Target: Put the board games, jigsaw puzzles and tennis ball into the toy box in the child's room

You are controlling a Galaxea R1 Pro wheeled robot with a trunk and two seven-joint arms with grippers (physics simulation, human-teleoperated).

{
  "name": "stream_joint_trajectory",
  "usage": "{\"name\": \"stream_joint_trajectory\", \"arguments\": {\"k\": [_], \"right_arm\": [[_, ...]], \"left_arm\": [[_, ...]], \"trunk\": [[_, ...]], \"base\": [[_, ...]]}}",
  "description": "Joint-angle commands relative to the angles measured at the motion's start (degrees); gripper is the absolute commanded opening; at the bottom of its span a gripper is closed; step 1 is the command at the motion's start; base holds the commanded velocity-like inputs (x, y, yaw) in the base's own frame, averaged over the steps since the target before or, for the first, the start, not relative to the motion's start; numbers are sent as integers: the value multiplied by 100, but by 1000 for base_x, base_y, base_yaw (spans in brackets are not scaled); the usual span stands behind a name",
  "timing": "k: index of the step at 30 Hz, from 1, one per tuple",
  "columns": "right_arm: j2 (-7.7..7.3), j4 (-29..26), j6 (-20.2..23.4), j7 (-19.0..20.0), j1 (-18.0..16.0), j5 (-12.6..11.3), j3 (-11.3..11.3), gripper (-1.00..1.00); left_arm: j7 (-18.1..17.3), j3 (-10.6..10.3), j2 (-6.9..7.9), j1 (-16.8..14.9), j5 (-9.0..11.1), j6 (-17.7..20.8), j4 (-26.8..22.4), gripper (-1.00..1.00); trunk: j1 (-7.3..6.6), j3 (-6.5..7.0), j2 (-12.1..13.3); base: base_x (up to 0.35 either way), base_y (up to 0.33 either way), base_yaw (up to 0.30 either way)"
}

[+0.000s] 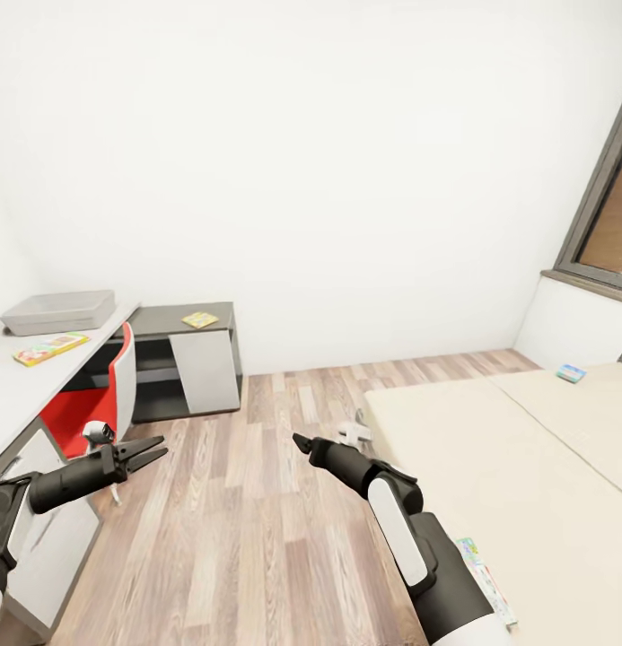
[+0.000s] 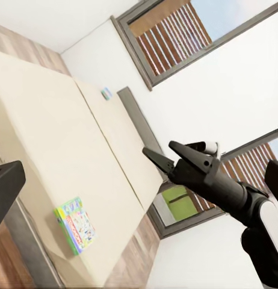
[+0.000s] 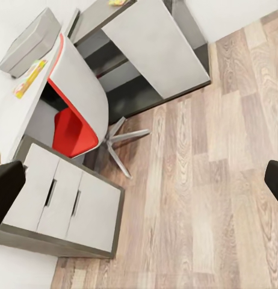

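Observation:
The pale grey toy box (image 1: pixel 57 311) stands at the far end of the light table (image 1: pixel 10 386), with a flat colourful board game (image 1: pixel 50 348) just in front of it. A jigsaw puzzle (image 1: pixel 200 319) lies on the dark corner section. On the cream bed (image 1: pixel 490 467), one board game (image 1: pixel 484 579) lies near the front edge by my right arm, and another (image 1: pixel 571 373) lies far back. My left gripper (image 1: pixel 147 453) and right gripper (image 1: pixel 302 441) hover open and empty over the floor between table and bed. The tennis ball is out of view.
A red chair (image 1: pixel 100 404) is tucked under the table beside white drawers (image 3: pixel 61 198). Wood-plank floor (image 1: pixel 257 502) stretches between table and bed. A window (image 1: pixel 607 215) sits above the bed's far end, in the right wall.

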Motion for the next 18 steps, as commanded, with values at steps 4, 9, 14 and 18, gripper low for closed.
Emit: {"name": "stream_joint_trajectory", "arguments": {"k": [4, 9, 14, 18], "right_arm": [[3, 1, 26, 2, -5, -8, -4, 100], [3, 2, 26, 3, -4, -8, -5, 100], [3, 3, 26, 2, -4, -8, -4, 100], [3, 3, 22, 2, -4, -8, -6, 100]], "left_arm": [[-23, 1, 2, -3, 0, 60, -1, 100], [-23, 1, 2, -3, 1, 60, -1, 100], [-23, 1, 2, -3, 1, 60, -1, 100], [-23, 1, 2, -3, 1, 60, -1, 100]], "trunk": [[4, -18, -13], [4, -20, -13], [4, -20, -13], [4, -21, -13]], "base": [[0, 72, -263], [0, 24, -272], [0, 29, -276], [0, 104, -277]]}}
